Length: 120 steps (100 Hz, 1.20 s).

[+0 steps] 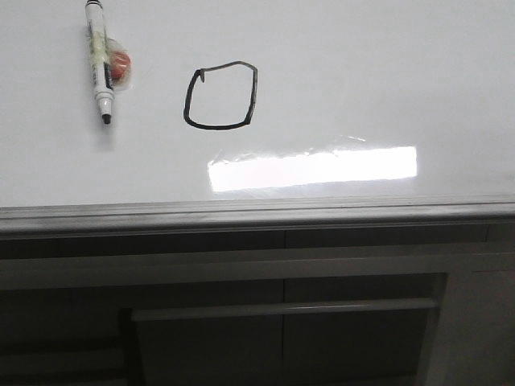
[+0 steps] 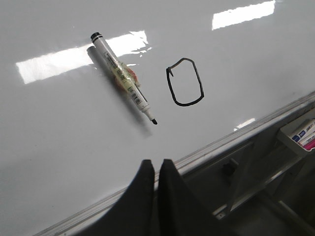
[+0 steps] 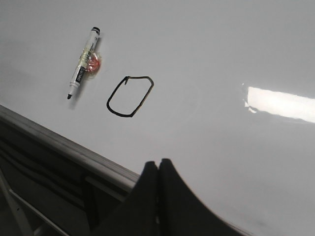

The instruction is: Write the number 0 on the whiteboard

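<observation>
Number 0 (image 1: 220,96) is drawn on the whiteboard (image 1: 386,72), ahead of both our closed, empty hands, the left gripper (image 2: 156,169) and right gripper (image 3: 158,169). Fresh ink may smear, so we should not touch it. Beside it lies the marker (image 1: 99,61), light, stiff and smooth. We would pinch its middle.

The white marker pen with black cap (image 1: 98,60) was cut off at the front view's upper left edge, its label print too small to read, and the red-orange blob (image 1: 119,66) taped beside it stayed unidentifiable.
</observation>
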Motion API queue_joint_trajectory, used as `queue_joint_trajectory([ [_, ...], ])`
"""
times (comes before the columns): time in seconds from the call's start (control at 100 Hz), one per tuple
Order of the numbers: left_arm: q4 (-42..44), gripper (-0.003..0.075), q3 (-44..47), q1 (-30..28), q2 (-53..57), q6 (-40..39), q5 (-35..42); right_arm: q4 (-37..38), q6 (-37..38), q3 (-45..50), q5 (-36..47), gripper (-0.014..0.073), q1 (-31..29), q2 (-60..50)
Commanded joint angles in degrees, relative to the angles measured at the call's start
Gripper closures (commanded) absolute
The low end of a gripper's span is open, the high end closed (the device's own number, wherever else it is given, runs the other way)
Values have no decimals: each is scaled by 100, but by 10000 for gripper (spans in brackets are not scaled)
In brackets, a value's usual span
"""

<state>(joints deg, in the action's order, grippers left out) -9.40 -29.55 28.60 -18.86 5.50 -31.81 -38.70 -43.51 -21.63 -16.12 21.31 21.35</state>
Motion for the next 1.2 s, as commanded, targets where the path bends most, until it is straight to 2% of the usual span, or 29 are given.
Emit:
queue_joint_trajectory([
  [0.0,-28,740,-138,-16,-40,-33,413,-96,-45,-149,345,662,-39,18],
  [0.09,28,740,-118,-16,-40,-19,444,-96,-45,-149,345,662,-39,18],
  [0.2,905,740,164,-42,-40,-5,887,-96,-45,-149,345,662,-39,18],
  [0.3,1719,740,846,-295,107,-5,2374,-96,-45,-149,338,662,-39,18],
  [0.37,1907,740,1442,-584,343,-5,3495,-96,-45,-149,338,662,-39,18],
  [0.46,1819,740,2094,-881,820,-5,4071,-96,-45,-149,338,662,-39,18],
  [0.57,1377,740,2619,-1309,1490,-51,3825,-96,-45,-149,338,662,-39,18],
  [0.68,882,740,2937,-1826,1928,-60,3181,-96,-45,-149,338,662,-39,18],
  [0.84,803,740,3166,-2467,2074,-60,2237,-96,-45,-149,338,662,-39,18],
  [0.98,803,740,3155,-2567,2074,-60,1570,-96,-45,-149,338,662,-39,18],
  [1.19,803,740,3155,-2567,2074,-60,1582,-96,-45,-149,338,662,-39,18],
])
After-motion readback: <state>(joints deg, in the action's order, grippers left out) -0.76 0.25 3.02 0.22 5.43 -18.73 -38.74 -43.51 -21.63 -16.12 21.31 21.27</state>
